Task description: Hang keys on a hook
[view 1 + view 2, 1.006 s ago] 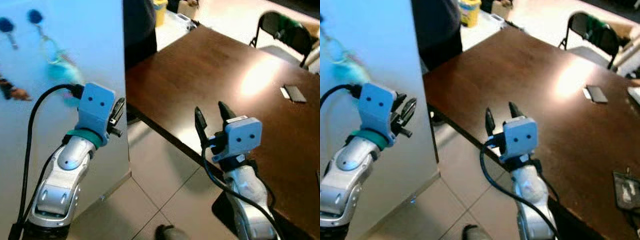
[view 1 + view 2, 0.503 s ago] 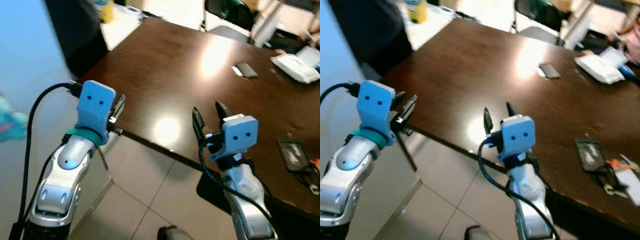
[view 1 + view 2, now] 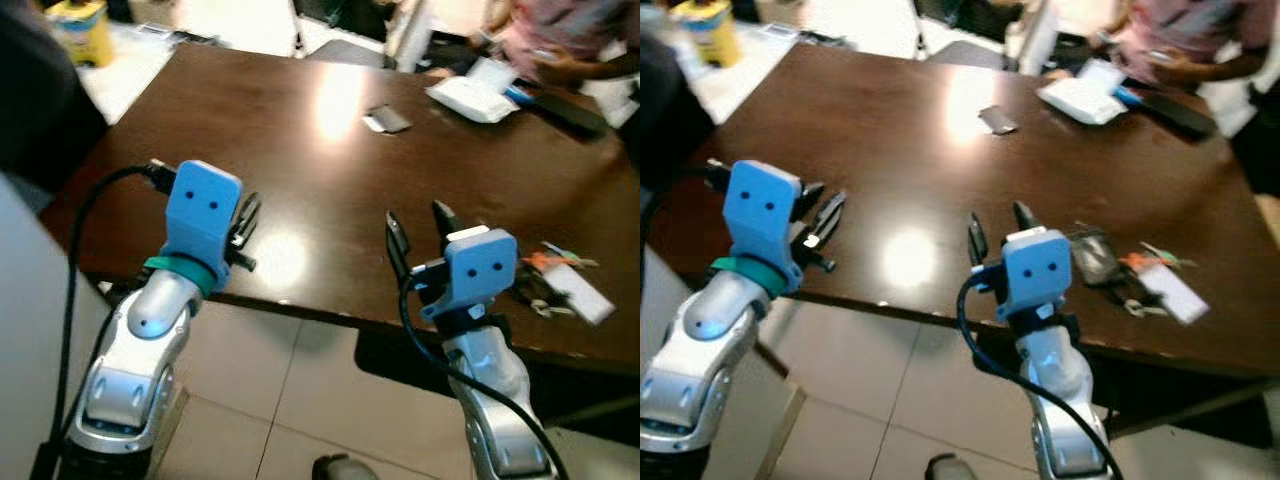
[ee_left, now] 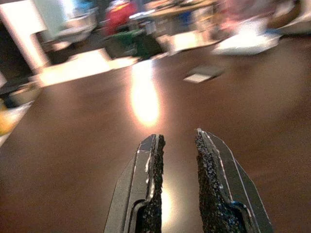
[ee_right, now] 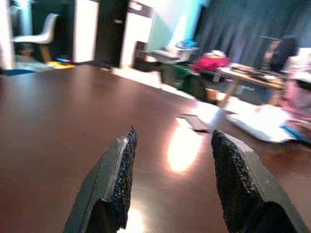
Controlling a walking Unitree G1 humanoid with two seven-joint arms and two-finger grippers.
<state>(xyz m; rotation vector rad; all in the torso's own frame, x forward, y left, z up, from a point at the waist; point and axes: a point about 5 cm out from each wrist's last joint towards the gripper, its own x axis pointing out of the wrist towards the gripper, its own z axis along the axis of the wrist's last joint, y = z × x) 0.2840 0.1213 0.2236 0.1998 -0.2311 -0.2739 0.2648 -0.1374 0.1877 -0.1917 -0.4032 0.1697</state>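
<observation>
A bunch of keys [image 3: 1129,297] lies on the dark brown table [image 3: 890,130] near its right front edge, joined to a dark card holder [image 3: 1094,258], an orange tag [image 3: 1139,262] and a white tag [image 3: 1176,297]. My right gripper [image 3: 997,215] hovers open over the table's front edge, just left of the bunch, holding nothing. Farther left, my left gripper [image 3: 825,207] is raised over the table with its fingers a narrow gap apart and empty. The wrist views show the left gripper [image 4: 177,138] and the right gripper [image 5: 172,136] above bare tabletop.
A person in a pink top [image 3: 1160,40] sits at the table's far right, by a white packet [image 3: 1080,98]. A small grey card [image 3: 997,120] lies mid-table. A yellow container [image 3: 710,30] stands far left. Tiled floor [image 3: 880,400] lies below the table edge.
The camera has swung right: the hooks on the pale board have left the picture, and the table's right end with the key bunch has come in. Both arms have swung right with the camera.
</observation>
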